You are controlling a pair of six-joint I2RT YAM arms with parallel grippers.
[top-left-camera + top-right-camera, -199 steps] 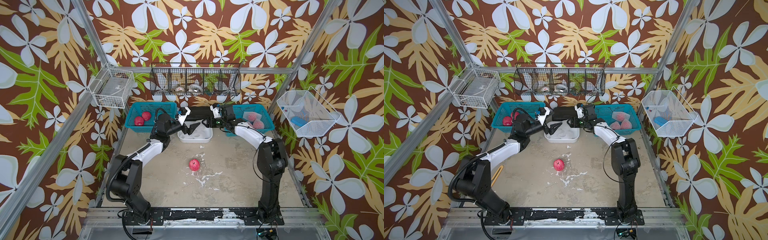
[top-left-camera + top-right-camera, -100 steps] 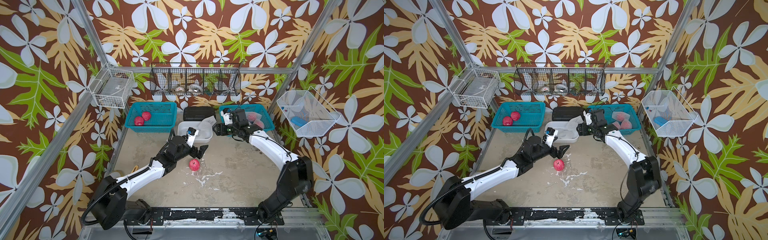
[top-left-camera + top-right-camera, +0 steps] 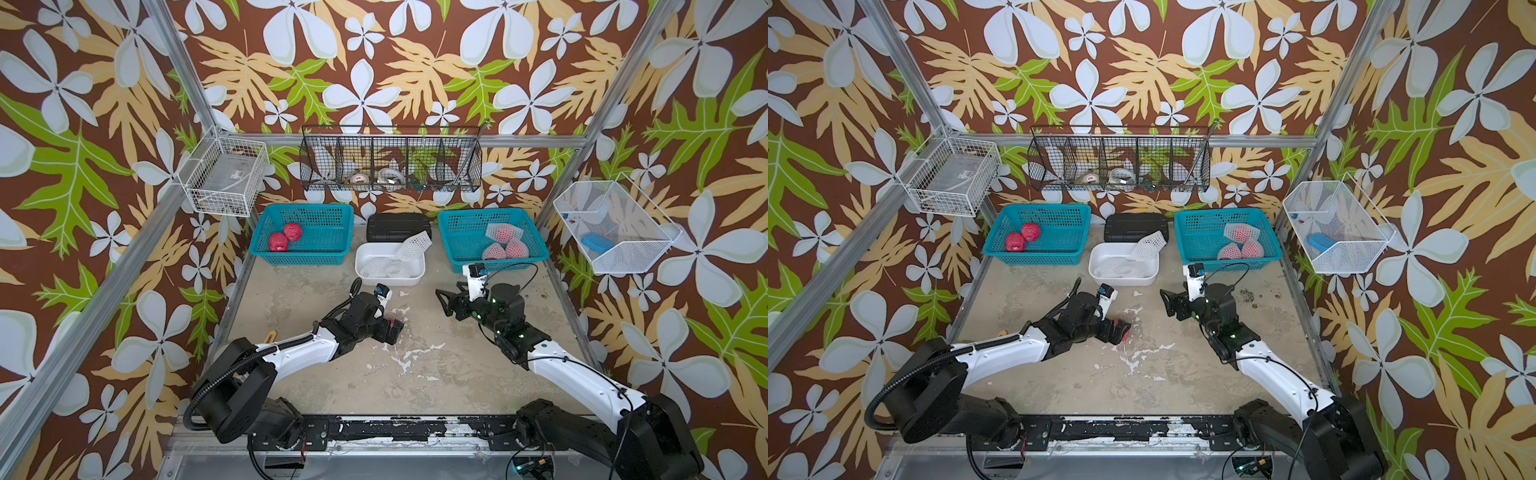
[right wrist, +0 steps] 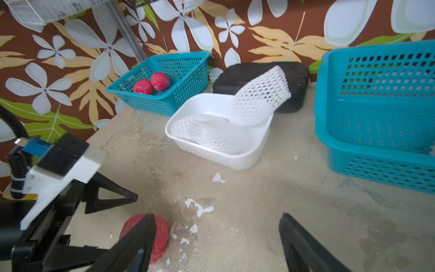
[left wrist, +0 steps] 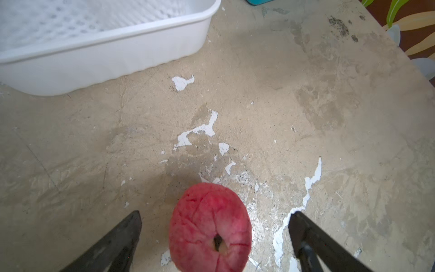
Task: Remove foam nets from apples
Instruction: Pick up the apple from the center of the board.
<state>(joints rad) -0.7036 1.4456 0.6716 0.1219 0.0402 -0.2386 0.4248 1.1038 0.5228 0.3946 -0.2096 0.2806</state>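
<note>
A bare red apple [image 5: 210,229] lies mid-table between the fingers of my left gripper [image 5: 215,214], which is open and not touching it. In a top view only a red sliver of this apple [image 3: 1121,325] shows under the left gripper [image 3: 1115,330]. My right gripper [image 3: 446,301] hangs open and empty to the right of it, above bare table. Foam nets lie in a white tub [image 3: 388,281], and one foam net [image 3: 413,245] leans over its back rim. Three netted apples [image 3: 503,243] sit in the right teal basket [image 3: 453,237]. Two bare apples [image 3: 284,237] rest in the left teal basket [image 3: 303,257].
A black case [image 3: 397,226] stands behind the tub. A black wire basket [image 3: 390,160] hangs on the back wall. White wire baskets hang on the left wall [image 3: 224,176] and right wall [image 3: 615,228]. The tabletop is worn, with white chipped patches [image 5: 200,131].
My left arm swung from the tub down to the apple mid-table and opened wider. My right gripper left the net leaning on the tub, drew back toward the front and opened further.
</note>
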